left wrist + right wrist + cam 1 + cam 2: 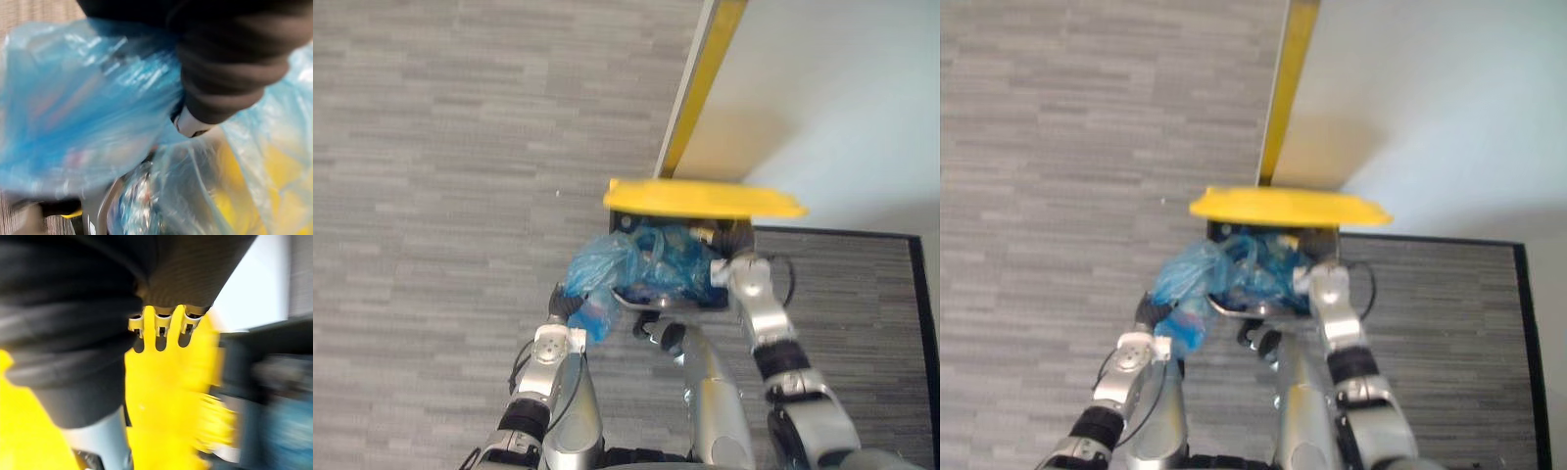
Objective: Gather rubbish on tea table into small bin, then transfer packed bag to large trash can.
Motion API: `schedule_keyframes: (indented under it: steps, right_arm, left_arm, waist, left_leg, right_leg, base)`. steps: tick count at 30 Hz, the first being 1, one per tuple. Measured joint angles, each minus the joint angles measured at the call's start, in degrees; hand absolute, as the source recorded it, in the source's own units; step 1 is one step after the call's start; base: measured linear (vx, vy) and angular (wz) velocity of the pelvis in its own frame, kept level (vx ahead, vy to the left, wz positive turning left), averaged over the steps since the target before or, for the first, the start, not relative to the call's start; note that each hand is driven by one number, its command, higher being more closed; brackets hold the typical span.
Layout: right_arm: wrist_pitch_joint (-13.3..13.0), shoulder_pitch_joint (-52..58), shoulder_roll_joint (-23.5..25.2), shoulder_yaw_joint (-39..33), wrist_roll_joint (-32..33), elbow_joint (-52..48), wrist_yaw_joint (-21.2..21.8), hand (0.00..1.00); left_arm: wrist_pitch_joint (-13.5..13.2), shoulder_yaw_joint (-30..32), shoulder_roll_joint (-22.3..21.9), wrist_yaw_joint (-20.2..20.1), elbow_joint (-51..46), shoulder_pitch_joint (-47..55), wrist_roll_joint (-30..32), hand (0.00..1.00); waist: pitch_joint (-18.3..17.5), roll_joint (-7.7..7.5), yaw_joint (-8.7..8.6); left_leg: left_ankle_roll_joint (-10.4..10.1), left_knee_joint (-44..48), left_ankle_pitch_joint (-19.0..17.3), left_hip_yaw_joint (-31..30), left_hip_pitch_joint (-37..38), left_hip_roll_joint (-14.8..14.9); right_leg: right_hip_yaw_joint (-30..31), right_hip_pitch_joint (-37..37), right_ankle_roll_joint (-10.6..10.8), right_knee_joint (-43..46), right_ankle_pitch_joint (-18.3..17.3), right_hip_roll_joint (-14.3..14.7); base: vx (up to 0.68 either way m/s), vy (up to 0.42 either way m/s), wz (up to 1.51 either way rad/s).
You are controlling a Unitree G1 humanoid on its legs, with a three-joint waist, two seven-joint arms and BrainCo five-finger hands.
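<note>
Viewing from the head cameras, I note the large trash can directly ahead, with its yellow lid raised and standing edge-on at the back of the opening. The blue bag, packed and crumpled, sits in the mouth of the can just in front of the lid, one lobe bulging out over the can's left edge. The left hand is at that lobe, buried in the plastic; in its wrist view blue film wraps round the dark cover, so I cannot tell how its fingers are set. The right hand is up against the lid at the can's right side. Its wrist view shows the fingers side by side against the yellow surface, but the picture is smeared and I cannot tell whether they are straight or curled. Obstructions: the lid stands at the back of the opening, leaving the bag open from above. Surroundings: grey carpet to the left, a pale wall with a yellow strip behind the can, and a black border on the floor to the right.
</note>
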Motion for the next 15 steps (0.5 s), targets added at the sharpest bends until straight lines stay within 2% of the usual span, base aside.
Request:
schedule_keyframes:
  steps: [2, 3, 5, 8, 13, 15]
  right_arm:
    - [-0.05, -2.35, -0.16, 0.31, 1.05, -1.09, -0.38, 0.00]
    - [-0.46, -4.35, -0.27, 0.59, 1.18, -1.63, -1.04, 0.00]
    - [-0.45, -5.91, -0.30, 1.54, 1.83, -1.61, -1.07, 0.00]
    - [-0.43, -6.68, -0.78, 1.85, 2.13, -1.48, -1.01, 0.00]
    - [-0.33, -10.00, -1.11, 2.03, 2.16, 1.71, -1.05, 0.00]
    - [-0.07, -12.32, -1.14, 2.03, 2.18, 3.68, -1.11, 0.00]
  left_arm:
    - [0.02, -0.64, -0.02, 0.41, -0.01, 0.34, -0.10, 1.00]
    - [0.00, -1.23, 0.05, 0.46, -0.12, 0.16, -0.52, 1.00]
    - [0.00, -1.54, -0.10, 0.48, -0.15, 0.89, -1.08, 1.00]
    - [0.00, -1.66, -0.06, 0.49, -0.28, 1.98, -1.51, 1.00]
    - [-0.04, -2.47, 0.63, 0.68, -1.71, 3.25, -2.23, 1.00]
    - [-0.05, -4.01, 1.22, 1.37, -2.80, 3.02, -2.82, 1.00]
  waist:
    - [0.00, 0.01, -0.16]
    - [0.65, -1.19, 0.04]
    - [0.63, -1.22, 0.18]
    - [0.62, -1.22, 0.08]
    - [0.57, -1.22, 0.00]
    - [0.56, -1.23, 0.10]
  left_leg:
    - [0.69, 0.11, 0.40, 2.03, 1.07, -1.18]
    - [-1.19, -1.64, 0.23, 2.62, 2.00, -1.61]
    - [-0.86, -1.67, 0.28, 2.50, 1.99, -1.69]
    - [-0.73, -1.91, 0.35, 2.99, 1.70, -1.70]
    - [-0.15, -2.45, 1.23, 4.08, 0.34, -1.52]
    - [-1.07, -2.61, 2.07, 4.08, -0.06, -1.59]
  right_leg:
    - [-1.77, 0.01, -1.16, -1.27, 1.03, 0.46]
    - [-2.64, -0.04, -1.80, -1.29, 1.43, 0.46]
    - [-2.92, 0.04, -2.03, -1.79, 1.58, 0.45]
    - [-2.92, 0.19, -1.67, -2.95, 2.20, 0.38]
    - [-3.98, 0.54, -1.25, -6.89, 5.81, -0.30]
    - [-4.14, 0.72, -1.54, -7.93, 6.72, -0.32]
  base:
    - [0.04, -0.132, 0.15]
    - [0.04, -0.131, 0.24]
    - [0.01, -0.094, 0.07]
    - [-0.05, 0.000, -0.03]
    - [-0.08, 0.075, -0.06]
    - [-0.06, 0.066, 0.03]
